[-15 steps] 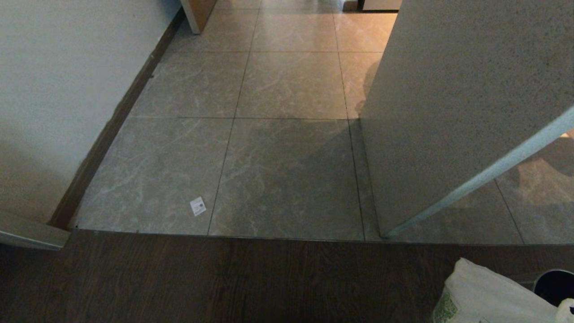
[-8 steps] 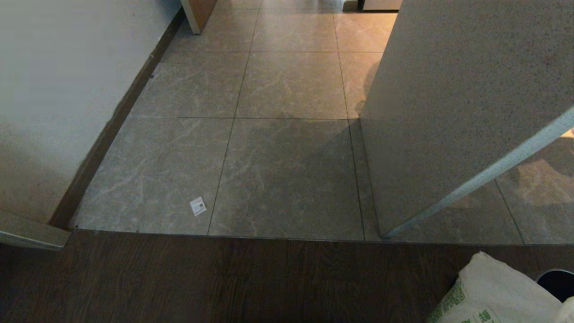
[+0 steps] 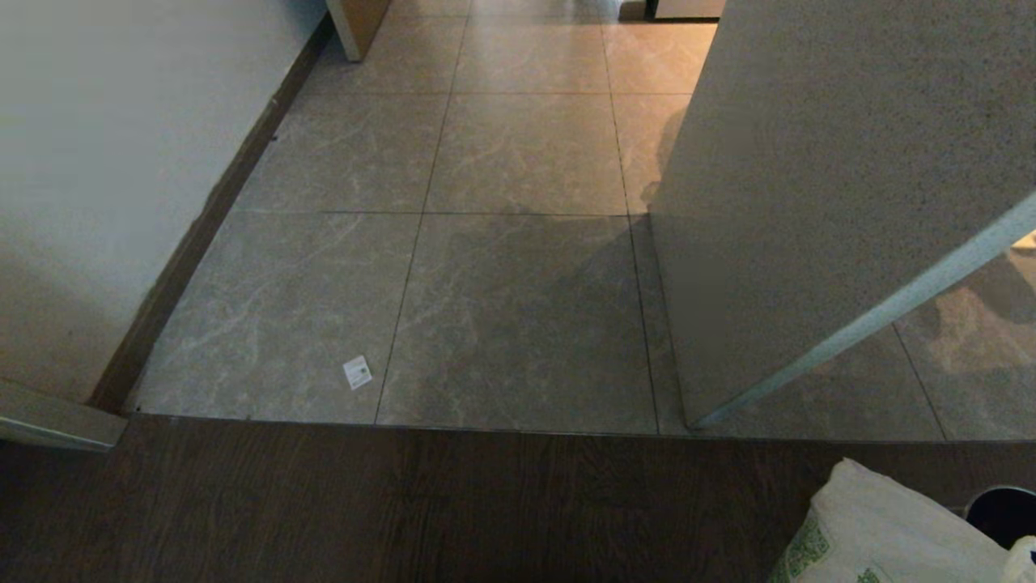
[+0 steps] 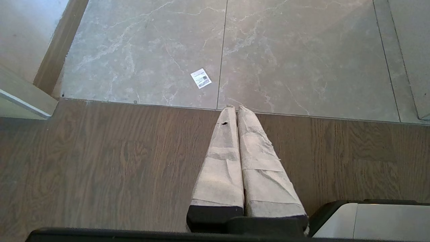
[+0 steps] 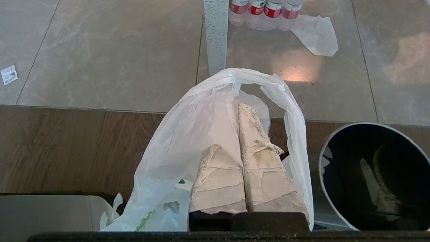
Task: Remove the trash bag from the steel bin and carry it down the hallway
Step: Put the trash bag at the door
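Trash bag (image 5: 188, 144) is out of the steel bin (image 5: 376, 178) and sits just beside it, draped around the right end effector (image 5: 237, 106); its fingers are pressed together with white film pinched between them, green print showing low in the bag. Bin stands open beside it on the dark wood floor (image 4: 100, 161). In the head view the bag (image 3: 874, 526) shows at the lower right corner with the bin rim (image 3: 999, 514) next to it. Left end effector (image 4: 235, 108) is fully closed, holding nothing, hanging over the wood floor near the tile edge. Past the threshold, a small white scrap (image 3: 357, 372) lies on the hallway tiles (image 3: 518, 316). Speckled panel (image 3: 809, 202) stands to the right. Farther off, water bottles (image 5: 265, 8) and clear plastic wrap (image 5: 315, 32) sit on the tiles.
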